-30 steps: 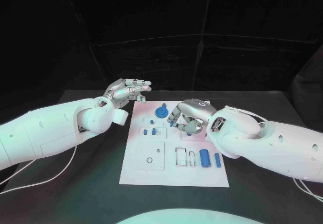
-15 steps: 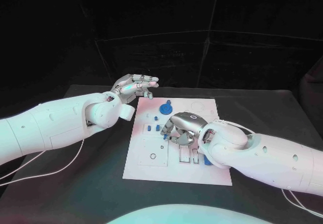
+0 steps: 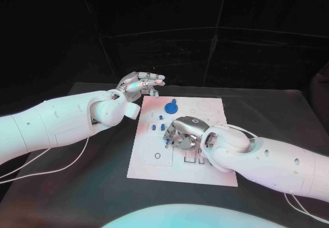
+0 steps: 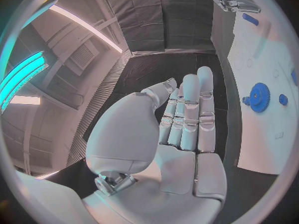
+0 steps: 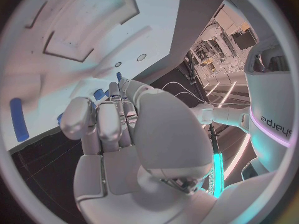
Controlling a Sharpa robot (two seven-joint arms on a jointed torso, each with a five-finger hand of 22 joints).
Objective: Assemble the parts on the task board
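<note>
The right hand [image 3: 184, 134] is sitting low over the middle of the board [image 3: 154, 166], having come nearer and leftward across it over the last second; it is now just to the right of and nearer than the small blue pegs at the board's centre, where before it was hovering farther back and to the right. Its fingers [image 5: 107, 122] are curling inward and downward toward the white surface, with blue parts showing just beyond the fingertips in the right wrist view; whether they are pinching one I cannot tell. The left hand [image 3: 141, 84] is hanging raised off the far left corner of the board, above the dark worktop [image 3: 82, 190], much where it was a second ago; its fingers [image 4: 190, 109] are lying straight and close together, holding nothing. The blue gear [image 3: 169, 108] is sitting unmoved at the far end of the board, just right of the left hand, and more blue parts [image 3: 159, 127] are standing in the board between the gear and the right hand. Judging by this, the right hand is probably settling to pick or seat one of the central pegs, so the assembly looks at an early stage.
</note>
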